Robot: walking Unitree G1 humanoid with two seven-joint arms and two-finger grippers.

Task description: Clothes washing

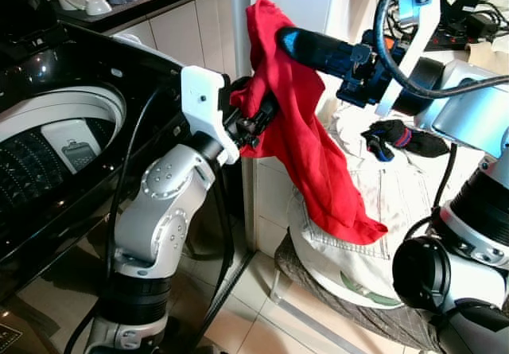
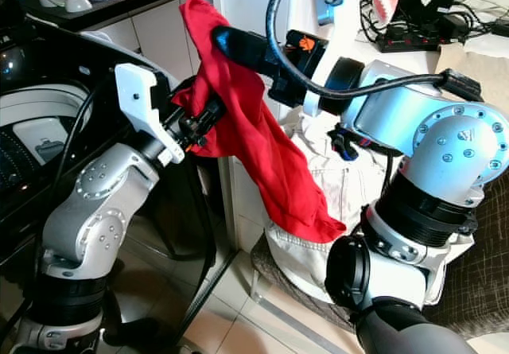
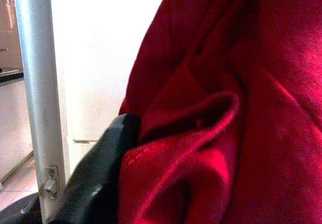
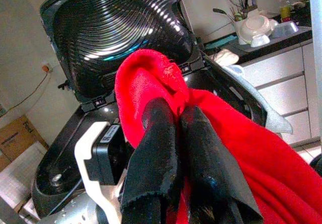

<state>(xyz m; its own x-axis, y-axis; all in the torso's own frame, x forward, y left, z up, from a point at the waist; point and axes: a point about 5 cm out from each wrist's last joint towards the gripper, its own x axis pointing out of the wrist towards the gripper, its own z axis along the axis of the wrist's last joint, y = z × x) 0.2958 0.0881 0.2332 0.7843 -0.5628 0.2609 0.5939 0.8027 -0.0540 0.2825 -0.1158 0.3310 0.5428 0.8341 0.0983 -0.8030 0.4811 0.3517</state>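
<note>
I have the red garment point(image 1: 298, 143) held up in the air beside the washing machine point(image 1: 71, 139), between the machine and the heap of pale laundry point(image 1: 374, 235) that sits on a grey chair point(image 2: 477, 290).

From the head cameras I see the right gripper point(image 1: 290, 42) reaching in from the laundry side, its 2 black fingers pressed close together with the cloth's top edge draped over and pinched between them. The garment hangs down from there in a long fold, its lower tip resting against the pale heap. The left gripper point(image 1: 258, 119) comes up from the machine side and meets the cloth lower down; red fabric bunches around its tip, but I cannot tell from these views whether its fingers are closed on it.

The right wrist camera gives me what the head cameras hide: the 2 fingers point(image 4: 156, 148) lie nearly touching, red cloth squeezed up in a hump between and above them. Behind that hump I see the machine's ribbed black lid point(image 4: 121, 27) standing open, and the left arm's white wrist bracket point(image 4: 98, 158) just under the cloth.

The left wrist camera shows deep red folds pressed close, 1 black finger point(image 3: 100, 173) lying along the cloth's edge, and a metal post point(image 3: 37, 93) beyond. The second finger is hidden by fabric.

In the left eye view, the machine's drum opening point(image 1: 56, 143) lies open, well apart from the garment.
</note>
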